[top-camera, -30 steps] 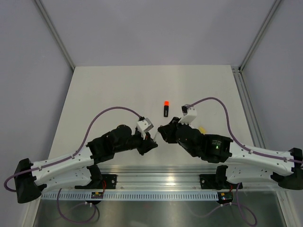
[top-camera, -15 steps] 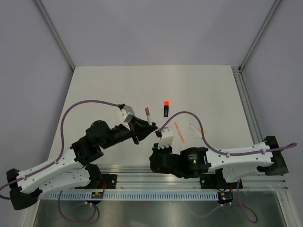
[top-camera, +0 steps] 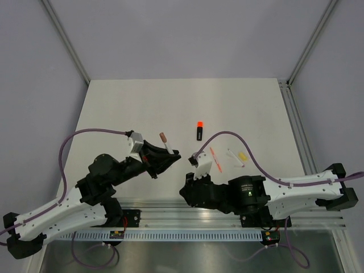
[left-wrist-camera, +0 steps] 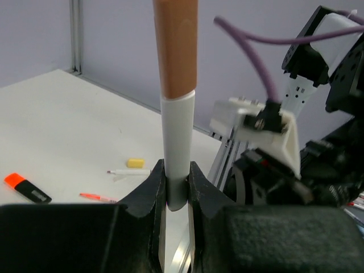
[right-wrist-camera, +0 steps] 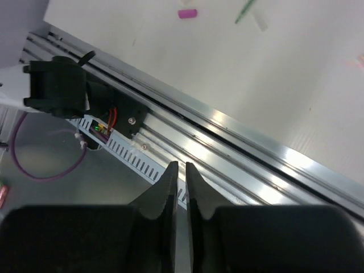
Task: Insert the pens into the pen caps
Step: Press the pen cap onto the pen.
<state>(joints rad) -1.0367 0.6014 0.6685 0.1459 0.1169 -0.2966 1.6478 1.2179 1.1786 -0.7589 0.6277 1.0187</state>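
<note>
left jaws grip a white pen point(left-wrist-camera: 176, 142) — highlighter point(left-wrist-camera: 25, 188) label too small to read

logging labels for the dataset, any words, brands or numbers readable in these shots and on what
None readable.
The black highlighter has a pale mark on its barrel, too small to read.
The white pen in the left gripper shows no print.
</note>
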